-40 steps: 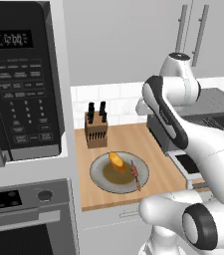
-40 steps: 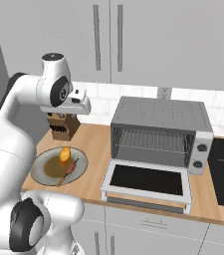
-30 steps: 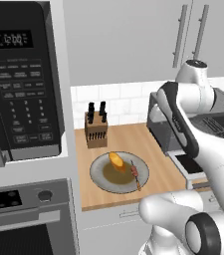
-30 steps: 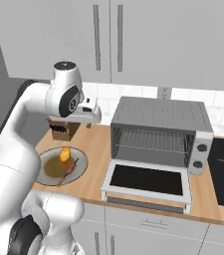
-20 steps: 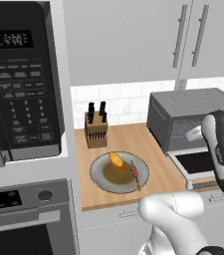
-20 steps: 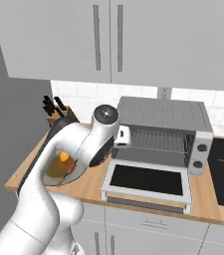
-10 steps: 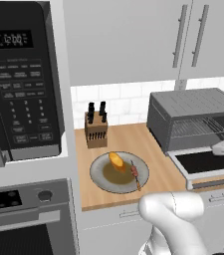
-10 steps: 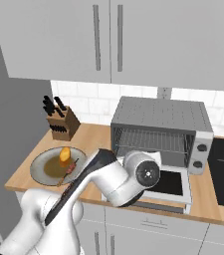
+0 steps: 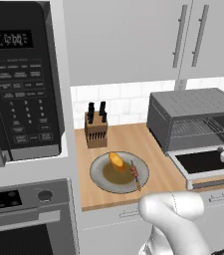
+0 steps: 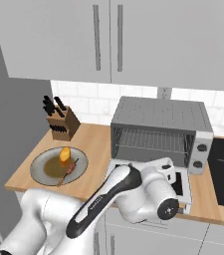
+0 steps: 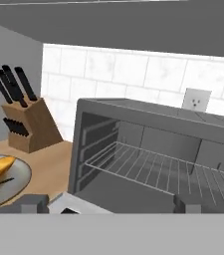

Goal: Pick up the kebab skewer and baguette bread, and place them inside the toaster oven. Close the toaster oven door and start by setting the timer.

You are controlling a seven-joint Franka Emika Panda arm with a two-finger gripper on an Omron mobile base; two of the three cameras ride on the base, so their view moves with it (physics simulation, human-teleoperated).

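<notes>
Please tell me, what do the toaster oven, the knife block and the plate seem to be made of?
The toaster oven looks like matte grey metal: ribbed top, thin wire rack inside. The knife block looks like light unpolished wood, brown like the counter, with black handles sticking out. The plate is a flat grey disc, perhaps ceramic or metal; the rendering does not settle it.

No legible text — the microwave (image 9: 21,79) display and keypad labels are too blurred to read.
</notes>
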